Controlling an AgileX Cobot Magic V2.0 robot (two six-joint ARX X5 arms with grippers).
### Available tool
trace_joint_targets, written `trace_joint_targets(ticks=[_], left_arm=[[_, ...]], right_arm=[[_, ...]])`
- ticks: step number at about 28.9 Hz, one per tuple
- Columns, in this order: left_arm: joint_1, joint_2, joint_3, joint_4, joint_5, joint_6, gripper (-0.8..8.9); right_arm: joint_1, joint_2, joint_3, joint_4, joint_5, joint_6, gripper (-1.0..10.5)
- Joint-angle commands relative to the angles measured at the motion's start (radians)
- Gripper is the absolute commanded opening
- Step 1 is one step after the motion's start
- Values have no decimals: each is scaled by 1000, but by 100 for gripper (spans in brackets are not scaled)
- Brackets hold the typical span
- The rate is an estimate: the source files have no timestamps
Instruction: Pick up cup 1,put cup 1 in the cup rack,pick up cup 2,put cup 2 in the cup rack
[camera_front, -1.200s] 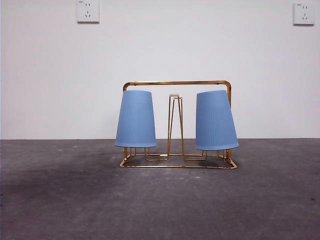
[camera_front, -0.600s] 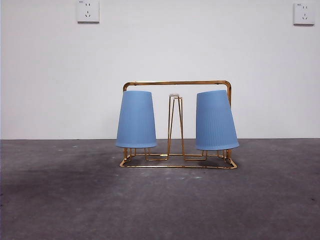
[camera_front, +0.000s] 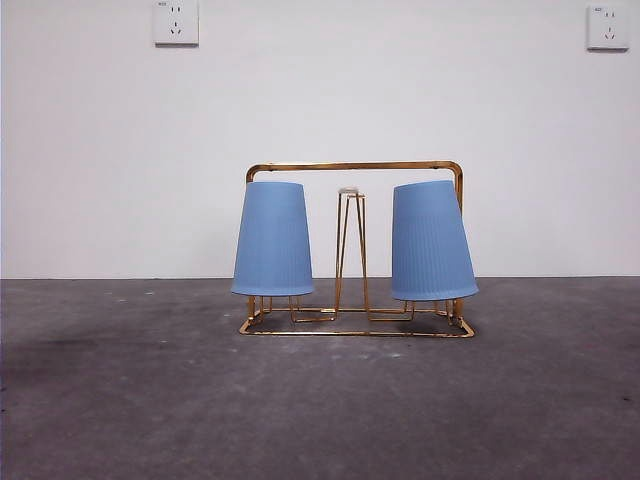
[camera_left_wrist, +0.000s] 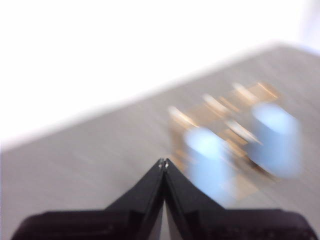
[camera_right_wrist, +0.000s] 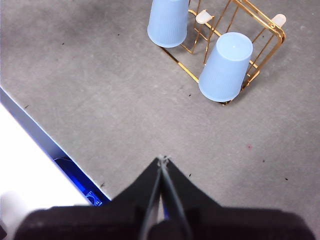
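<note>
Blue cups, left (camera_front: 273, 238) and right (camera_front: 432, 241), sit inverted on the rack (camera_front: 356, 167) on the table (camera_front: 320, 400); likely light, thin, slippery plastic, best gripped across the wall; left claw (camera_left_wrist: 163, 162) and right claw (camera_right_wrist: 162, 159) are pressed together, empty, well apart from them; only wrist views show claws.

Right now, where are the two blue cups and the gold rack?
left blue cup (camera_front: 272, 238), front view, middle of its side.
right blue cup (camera_front: 432, 241), front view, middle of its ribbed side.
gold cup rack (camera_front: 355, 166), front view, top bar.
</note>
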Motion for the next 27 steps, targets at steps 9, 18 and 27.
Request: trace_joint_targets(ticks=[9, 18, 27], left_arm=[[366, -344, -488, 331, 41, 88, -3], [432, -525, -787, 331, 41, 76, -3], [452, -666, -946, 329, 41, 45, -3]], right_arm=[[0, 2, -6, -1, 1, 11, 1], [0, 2, -6, -1, 1, 11, 1], [0, 2, -6, -1, 1, 11, 1]])
